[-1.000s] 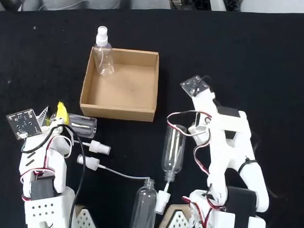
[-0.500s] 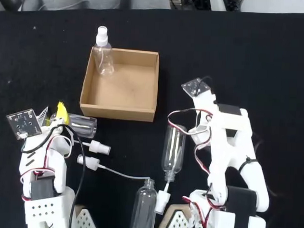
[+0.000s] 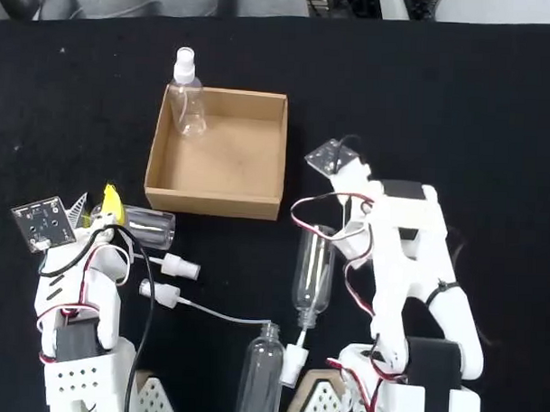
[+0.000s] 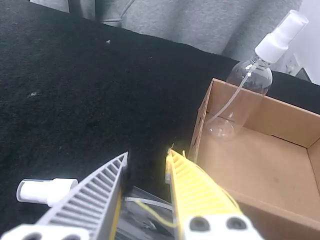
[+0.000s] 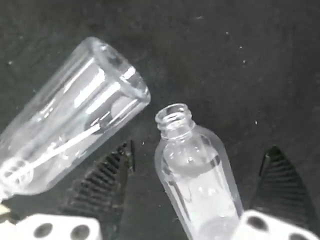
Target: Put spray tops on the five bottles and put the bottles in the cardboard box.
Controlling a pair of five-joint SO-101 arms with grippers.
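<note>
tabletop (image 3: 459, 104): black cloth carrying all the parts.
cardboard box (image 3: 212, 204): upper left of centre in the high view; one capped bottle (image 3: 185, 103) stands in its upper-left corner, spray top on.
left gripper (image 4: 147, 155): lower left of the high view, short of the box; jaws drawn narrow and empty above a clear bottle (image 3: 152, 229) that lies on its side just below the box's lower-left corner.
right gripper (image 5: 201, 147): jaws spread wide, one on each side of an open-necked bottle (image 5: 197, 175), touching neither side of it.
tubed bottle (image 3: 312, 271): lies lengthwise in the centre, just beside the right arm; a dip tube runs inside it, and its white top (image 3: 292, 360) sits off the neck, apparently not seated.
bare bottle (image 3: 260, 377): bottom centre, neck open.
loose spray tops: one (image 3: 180, 267) and a second (image 3: 163, 294) lie between the left arm and the centre, the second trailing a long tube towards the bare bottle.
step in hand: judged early; one bottle of five is boxed, and the right arm is lined up to take the open-necked bottle.
next move: it calls for closing the jaws squarely on the bottle's body below the neck, then lifting with the neck left free for a top; the smooth round wall may slip or roll if pinched off centre.
</note>
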